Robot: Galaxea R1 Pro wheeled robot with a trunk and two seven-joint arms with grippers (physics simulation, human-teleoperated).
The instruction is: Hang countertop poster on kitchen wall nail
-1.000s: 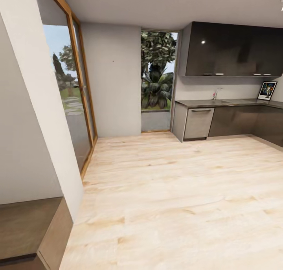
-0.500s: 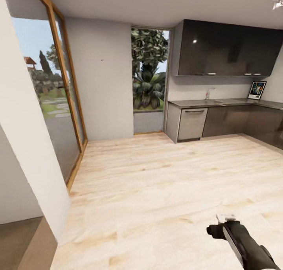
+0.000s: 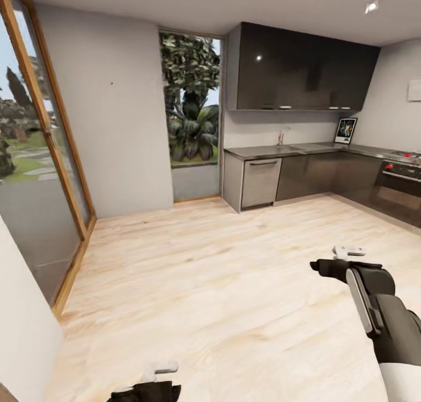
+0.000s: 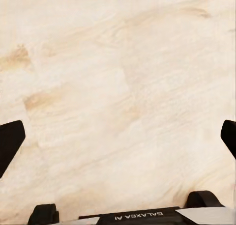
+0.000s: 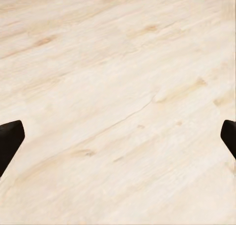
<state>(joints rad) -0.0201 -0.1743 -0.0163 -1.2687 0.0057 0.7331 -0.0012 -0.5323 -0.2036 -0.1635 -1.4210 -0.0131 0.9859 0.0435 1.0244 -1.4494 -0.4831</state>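
At the far left of the head view stands one tall glass door [image 3: 35,174] in a wooden frame, with a garden beyond it. Next comes a plain pale grey wall [image 3: 117,138] carrying one tiny dark nail [image 3: 111,82], high up. Right of that wall is one narrow window [image 3: 190,106] full of green plants.

Further right runs the kitchen countertop [image 3: 275,151], a dark glossy slab bending round the corner, with one faucet [image 3: 282,136] above the sink. Under its left end sits one steel-fronted dishwasher [image 3: 261,182]. One row of glossy black upper cabinets [image 3: 301,68] hangs above. The poster [image 3: 345,130] stands upright on the countertop at the back corner, against the wall. One oven [image 3: 401,190] is set into the right-hand run.

Pale wood floor [image 3: 222,273] spreads across the room. The left gripper [image 3: 153,375] shows at the bottom edge; in the left wrist view its two fingers [image 4: 11,142] sit wide apart over bare floor. The right gripper [image 3: 342,257] hangs over the floor at the lower right; in the right wrist view its fingers [image 5: 10,139] are likewise spread wide, holding nothing. Both are well apart from the poster.
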